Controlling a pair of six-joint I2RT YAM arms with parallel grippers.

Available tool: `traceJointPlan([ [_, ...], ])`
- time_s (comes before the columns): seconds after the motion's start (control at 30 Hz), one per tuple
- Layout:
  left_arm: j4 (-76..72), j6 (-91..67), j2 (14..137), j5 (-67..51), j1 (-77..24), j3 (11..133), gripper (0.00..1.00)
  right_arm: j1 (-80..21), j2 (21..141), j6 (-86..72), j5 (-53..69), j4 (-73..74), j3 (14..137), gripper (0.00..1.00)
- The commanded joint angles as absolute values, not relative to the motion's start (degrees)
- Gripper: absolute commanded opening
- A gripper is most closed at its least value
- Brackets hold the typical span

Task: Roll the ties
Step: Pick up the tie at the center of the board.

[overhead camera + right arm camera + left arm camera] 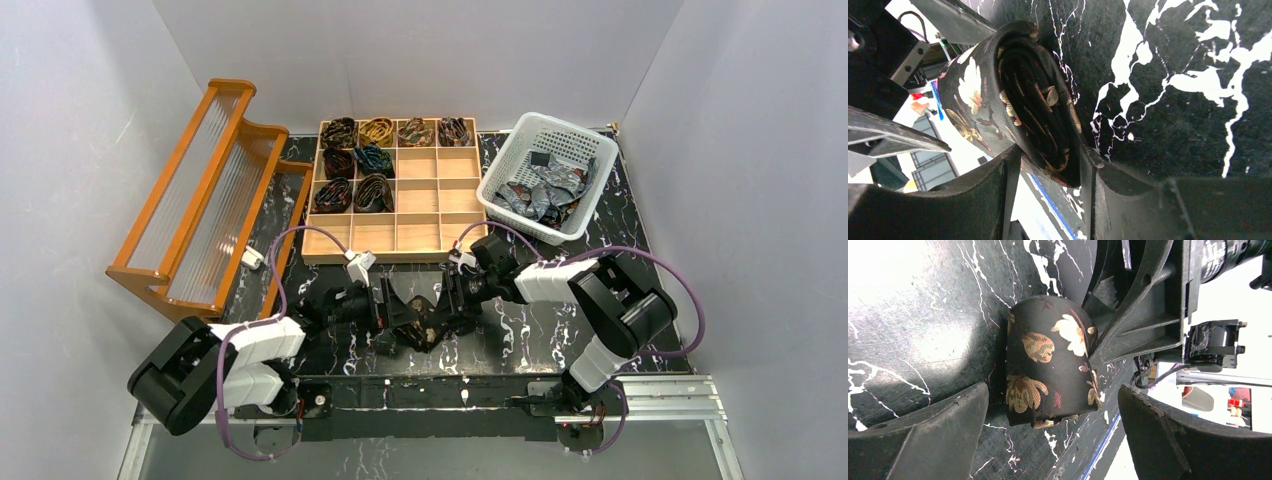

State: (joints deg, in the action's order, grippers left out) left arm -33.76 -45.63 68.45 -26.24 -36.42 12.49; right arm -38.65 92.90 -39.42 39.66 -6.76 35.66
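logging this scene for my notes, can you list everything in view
tray: 1, light wood grid, far middle
rolled ties: 8, dark patterned, tray's far-left cells
basket: 1, white, far right
loose ties: heap, count unclear, grey-silver, in basket
rack: 1, orange wood, left
coil: 1, dark with gold leaves, near edge
table: 1, black marbled
left gripper: 1, black, open astride coil
right gripper: 1, black, part open astride coil

far side: tray point(420, 235), basket point(500, 165) block | left: rack point(200, 190) | near-right tabletop point(530, 335) open
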Motion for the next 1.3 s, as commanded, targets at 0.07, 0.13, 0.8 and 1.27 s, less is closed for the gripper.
traceJointPlan([
  [0.07, -36.9, -45.4, 71.2, -27.5, -38.3, 12.2, 0.98, -38.9, 94.4, -42.1, 37.6, -8.7, 35.7, 0.54],
  [0.13, -38.1, -46.7, 71.3, -26.7, -38.8, 11.0, 0.98, -38.9, 95.0, -43.2, 37.3, -8.9, 35.4, 0.54],
  [0.8, -49.0, -57.1, 78.3, -18.0, -43.2, 7.6, 0.84, -38.9, 98.3, -47.2, 38.9, -12.7, 34.0, 0.54],
  [1.27, -50.9, -57.8, 78.7, -16.2, -45.0, 7.5, 0.54, -38.9, 101.2, -49.9, 38.7, -13.2, 34.3, 0.52],
])
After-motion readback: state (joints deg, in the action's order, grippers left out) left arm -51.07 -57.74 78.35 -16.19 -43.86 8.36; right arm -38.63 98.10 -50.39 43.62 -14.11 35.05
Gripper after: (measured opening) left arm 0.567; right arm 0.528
